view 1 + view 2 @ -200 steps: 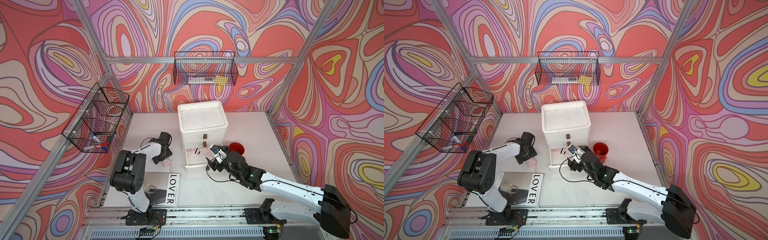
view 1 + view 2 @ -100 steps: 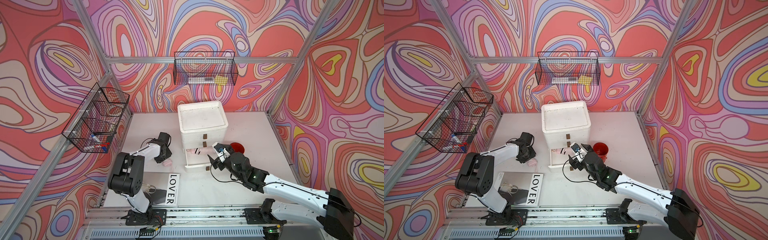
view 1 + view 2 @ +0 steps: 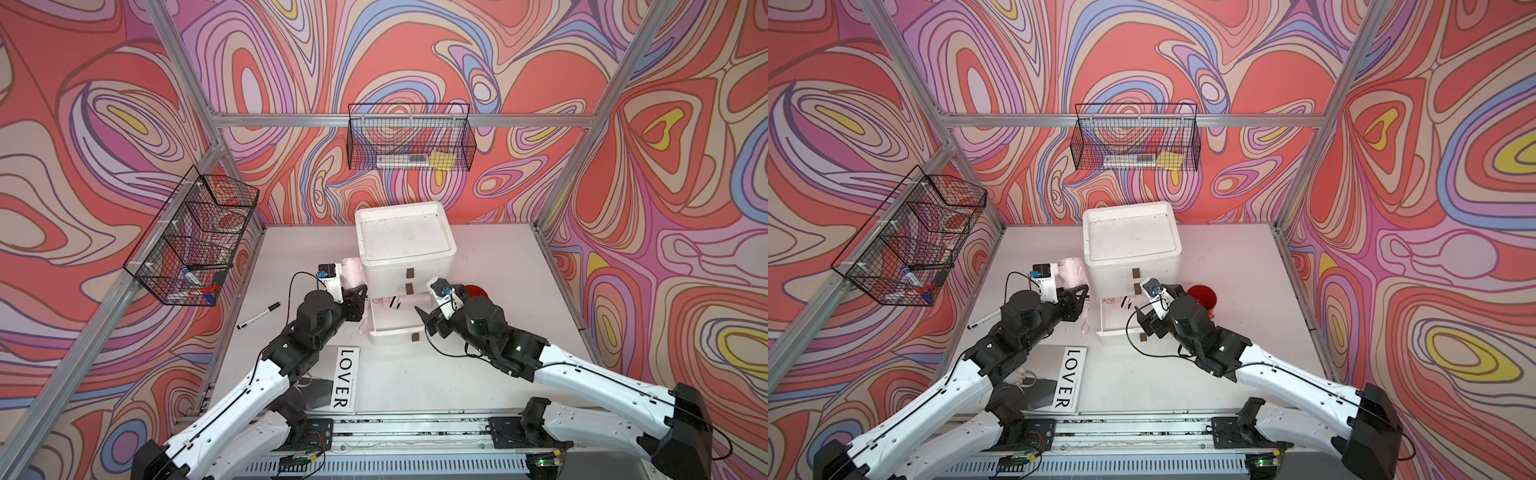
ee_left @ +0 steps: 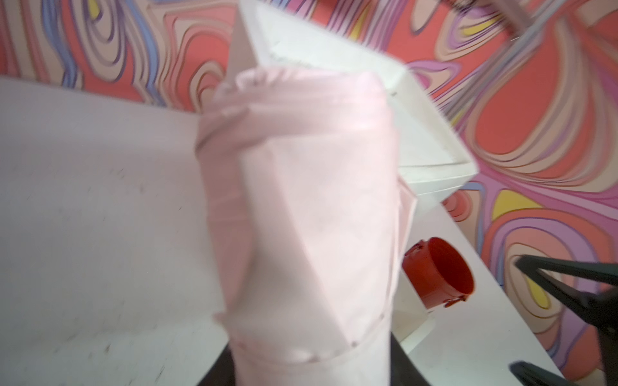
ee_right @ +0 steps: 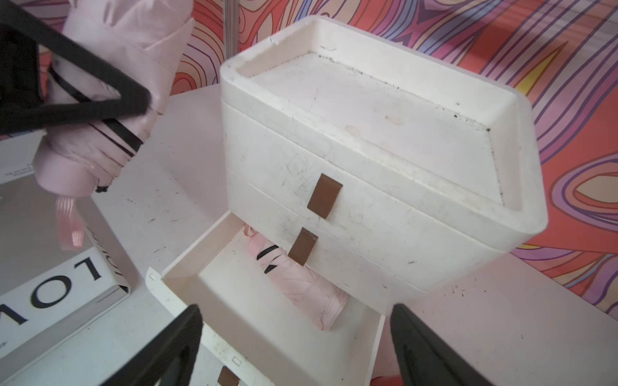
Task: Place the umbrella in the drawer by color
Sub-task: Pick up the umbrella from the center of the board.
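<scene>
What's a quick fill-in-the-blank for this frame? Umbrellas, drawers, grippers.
1. The left gripper holds the first umbrella, whose colour is ____.
2. The second umbrella lies in the drawer unit's ____ drawer, the only one pulled out.
3. The right gripper's jaws stand ____, holding nothing.
4. The cup beside the drawer unit is ____.
Missing words: pink; bottom; open; red.
</scene>
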You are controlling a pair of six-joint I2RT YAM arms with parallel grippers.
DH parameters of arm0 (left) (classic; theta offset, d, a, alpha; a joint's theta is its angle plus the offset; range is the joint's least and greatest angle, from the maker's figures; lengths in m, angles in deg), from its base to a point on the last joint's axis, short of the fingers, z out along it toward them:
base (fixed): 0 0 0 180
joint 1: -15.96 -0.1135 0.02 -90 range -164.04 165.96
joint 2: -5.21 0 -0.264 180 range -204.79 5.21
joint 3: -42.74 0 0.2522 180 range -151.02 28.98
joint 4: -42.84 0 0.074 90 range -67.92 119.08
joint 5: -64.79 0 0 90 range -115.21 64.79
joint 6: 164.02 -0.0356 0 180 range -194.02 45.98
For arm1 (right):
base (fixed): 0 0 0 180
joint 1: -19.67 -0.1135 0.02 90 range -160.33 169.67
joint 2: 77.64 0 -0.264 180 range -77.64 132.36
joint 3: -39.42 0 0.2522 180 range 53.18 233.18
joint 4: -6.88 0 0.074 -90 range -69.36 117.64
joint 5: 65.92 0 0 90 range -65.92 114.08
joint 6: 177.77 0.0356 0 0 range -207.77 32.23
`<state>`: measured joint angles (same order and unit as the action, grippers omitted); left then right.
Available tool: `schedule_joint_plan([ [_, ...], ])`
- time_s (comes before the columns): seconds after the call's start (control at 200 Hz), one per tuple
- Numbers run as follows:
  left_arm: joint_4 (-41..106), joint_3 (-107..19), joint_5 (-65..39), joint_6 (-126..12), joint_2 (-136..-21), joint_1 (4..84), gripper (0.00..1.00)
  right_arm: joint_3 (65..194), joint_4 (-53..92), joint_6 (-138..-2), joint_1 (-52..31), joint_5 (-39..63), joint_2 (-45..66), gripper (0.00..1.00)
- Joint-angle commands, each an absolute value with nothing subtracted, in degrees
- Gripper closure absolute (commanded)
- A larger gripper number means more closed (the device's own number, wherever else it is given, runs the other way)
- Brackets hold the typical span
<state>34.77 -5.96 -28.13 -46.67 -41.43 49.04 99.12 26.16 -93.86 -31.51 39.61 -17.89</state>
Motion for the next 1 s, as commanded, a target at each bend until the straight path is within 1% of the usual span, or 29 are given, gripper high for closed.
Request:
schedule_joint_plan([
  [0.0, 53.2, -3.13, -18.68, -55.21, -41.12, 49.34, 0.93, 105.25, 36.17, -87.94, -31.39, 35.12, -19.05, 0.09],
  [0.1, 61.54, -1.75, -9.1, -54.92, -44.13, 50.27, 0.97, 110.42, 41.36, -84.34, -31.39, 30.79, -17.99, 0.09],
  [0.125, 64.7, -1.17, -6.56, -55.45, -44.72, 50.98, 1.0, 111.58, 42.43, -83.61, -31.39, 29.61, -17.72, 0.09],
  [0.18, 70.55, 1.43, -3.85, -57.59, -45.62, 53.05, 1.0, 113.82, 44.64, -82.05, -31.39, 26.94, -17.33, 0.09],
  [0.23, 69.64, 0.63, -2.93, -60.54, -46.25, 54.76, 1.0, 115.05, 45.94, -80.71, -31.39, 23.89, -17.35, 0.09],
  [0.34, 62.66, -3.09, -2.56, -65.38, -47.49, 57.63, 0.98, 116.43, 48.21, -78.5, -31.39, 18.01, -17.43, 0.09],
  [0.536, 59.75, -2.72, -5.32, -71.8, -47.61, 63.77, 0.98, 116.46, 50.64, -75.8, -31.39, 17.61, -17.78, 0.09],
  [0.721, 55.63, -3.67, -13.18, -77.95, -48.54, 68.5, 0.97, 115.59, 48.45, -73.62, -31.39, 12.74, -16.34, 0.09],
  [0.911, 52.7, -4.64, -17.11, -81.22, -48.74, 71.15, 0.97, 114.81, 48.68, -72.79, -31.39, 11.77, -15.23, 0.16],
  [0.991, 52.13, -4.64, -19.17, -81.67, -48.65, 71.59, 0.97, 114.65, 48.88, -72.56, -31.38, 11.86, -15.16, 0.22],
])
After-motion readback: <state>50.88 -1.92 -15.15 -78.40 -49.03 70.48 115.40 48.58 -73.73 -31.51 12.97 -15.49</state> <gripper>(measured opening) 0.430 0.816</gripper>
